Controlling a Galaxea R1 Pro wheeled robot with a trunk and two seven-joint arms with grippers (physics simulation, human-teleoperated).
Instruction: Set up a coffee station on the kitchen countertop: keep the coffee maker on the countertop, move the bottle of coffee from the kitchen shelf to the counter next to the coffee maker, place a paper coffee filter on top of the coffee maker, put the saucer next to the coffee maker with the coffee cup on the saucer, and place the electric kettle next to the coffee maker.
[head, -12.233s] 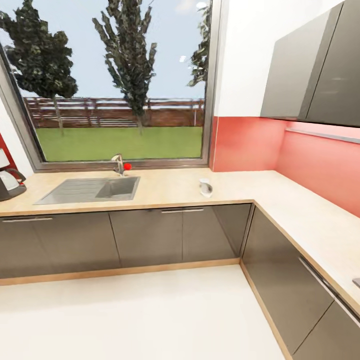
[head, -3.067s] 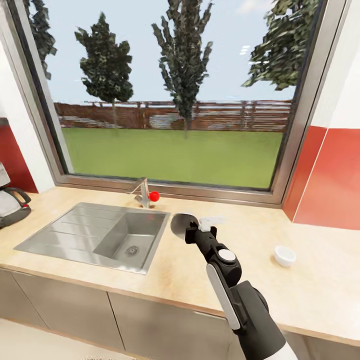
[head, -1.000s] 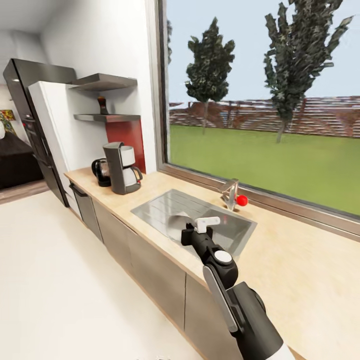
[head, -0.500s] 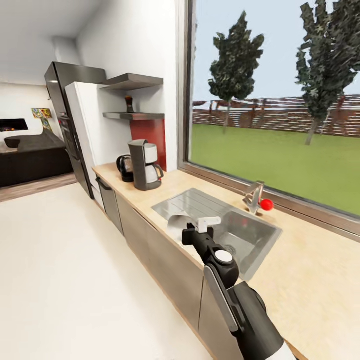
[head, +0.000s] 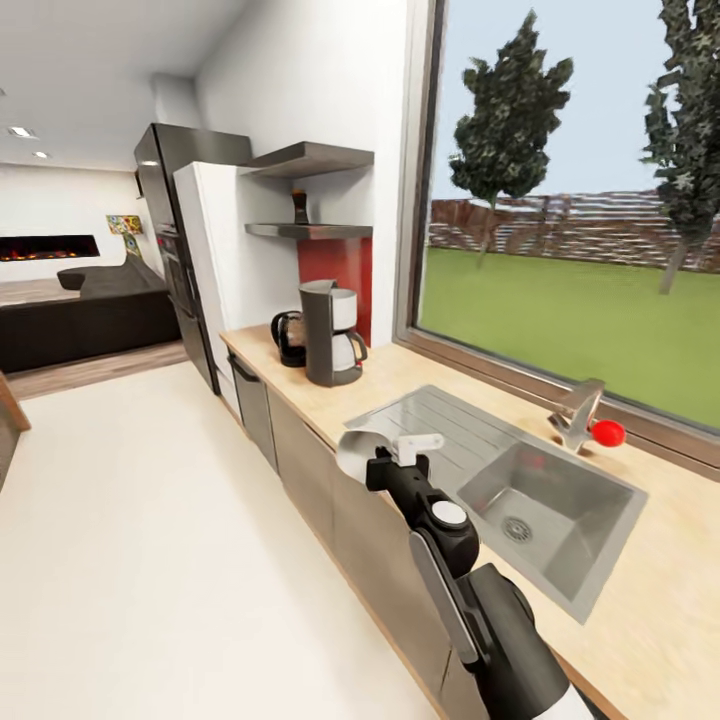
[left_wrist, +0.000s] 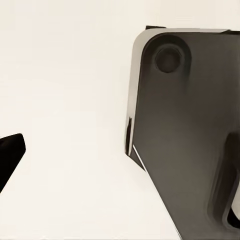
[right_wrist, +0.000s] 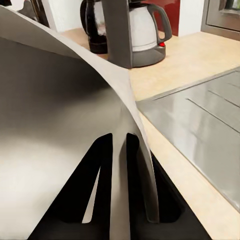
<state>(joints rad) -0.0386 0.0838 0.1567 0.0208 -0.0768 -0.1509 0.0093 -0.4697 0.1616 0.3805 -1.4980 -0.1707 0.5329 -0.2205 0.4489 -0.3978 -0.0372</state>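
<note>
Swinging further along the kitchen countertop (head: 420, 375), the head view now has the coffee maker (head: 330, 333) and electric kettle (head: 289, 338) nearer centre, while the right gripper (head: 392, 455) stays clamped on the paper coffee filter (head: 358, 447) above the counter's front edge beside the sink (head: 540, 490); the left gripper's state cannot be told.

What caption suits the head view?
Right gripper carrying a white paper coffee filter toward the dark grey coffee maker.
</note>
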